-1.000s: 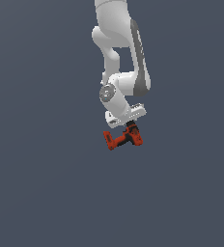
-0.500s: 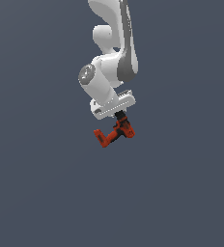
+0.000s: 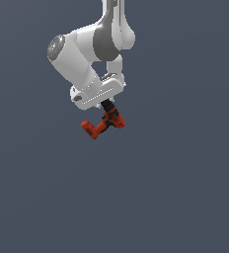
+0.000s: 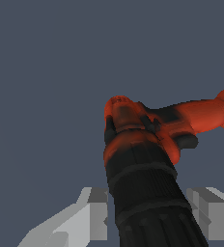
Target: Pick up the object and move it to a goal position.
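Nearest in the wrist view: black ribbed nose of the drill [image 4: 147, 159], wide and dark, filling the lower middle of the frame between two pale grey fingers [image 4: 97, 214] at lower left and lower right. Fingers drawn in against the black barrel on either side, so hand [image 4: 150, 214] closed on the drill. Beyond the nose, red-orange body with dark patches, then a red-orange limb running off toward the right edge of the frame. Behind all that, only flat slate-grey ground.

In the exterior view, drill [image 3: 103, 124] small and L-shaped, a little above and left of the frame's centre, hanging directly beneath the hand [image 3: 106, 109]. One red-orange limb pointing down toward the exterior view's left, the other short part toward the exterior view's right; black section uppermost, pinched in the pale grey fingers. Whole drill tilted, not level. Drill held in the air, touching nothing but the hand; no shadow or contact visible below it.

Above the hand, white flange of the wrist [image 3: 96, 91], set at a slant. Further up, large rounded white joint with a grey cap at upper left, then grey and white links of the arm [image 3: 104, 42] rising out of the top edge of the frame.

No containers visible in either view. Uniform dark blue-grey ground throughout both frames.
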Controlling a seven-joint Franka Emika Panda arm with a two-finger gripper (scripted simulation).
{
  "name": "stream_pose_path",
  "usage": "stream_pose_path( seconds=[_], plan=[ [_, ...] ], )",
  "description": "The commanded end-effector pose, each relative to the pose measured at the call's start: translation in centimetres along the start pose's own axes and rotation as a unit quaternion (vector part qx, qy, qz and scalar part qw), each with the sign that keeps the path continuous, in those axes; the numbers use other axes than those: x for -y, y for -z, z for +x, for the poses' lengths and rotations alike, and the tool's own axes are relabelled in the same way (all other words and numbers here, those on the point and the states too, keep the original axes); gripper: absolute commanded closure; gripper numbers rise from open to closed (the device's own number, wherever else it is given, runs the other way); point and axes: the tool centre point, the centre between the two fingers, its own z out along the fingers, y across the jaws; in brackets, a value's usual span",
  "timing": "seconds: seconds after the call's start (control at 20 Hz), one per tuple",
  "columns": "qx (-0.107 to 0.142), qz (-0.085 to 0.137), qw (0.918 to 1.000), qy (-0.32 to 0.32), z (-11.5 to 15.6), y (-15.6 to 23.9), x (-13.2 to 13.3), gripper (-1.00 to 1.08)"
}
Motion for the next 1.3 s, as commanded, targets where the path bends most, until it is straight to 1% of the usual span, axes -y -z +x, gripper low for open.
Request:
stream_pose_path(
  seconds=[0.0, 0.3, 0.6, 0.9, 1.25],
  plan=[
    [-0.002, -0.002, 1.0, 0.001, -0.6, 2.9, -0.6, 1.08],
    [-0.002, -0.001, 1.0, 0.001, -1.8, 8.6, -2.1, 1.08],
    [-0.002, -0.001, 1.0, 0.001, -2.4, 12.4, -3.1, 1.08],
    [-0.002, 0.0, 1.0, 0.002, -2.6, 14.3, -3.6, 1.08],
    [0.0, 0.002, 1.0, 0.001, -2.7, 14.3, -3.8, 1.08]
  ],
)
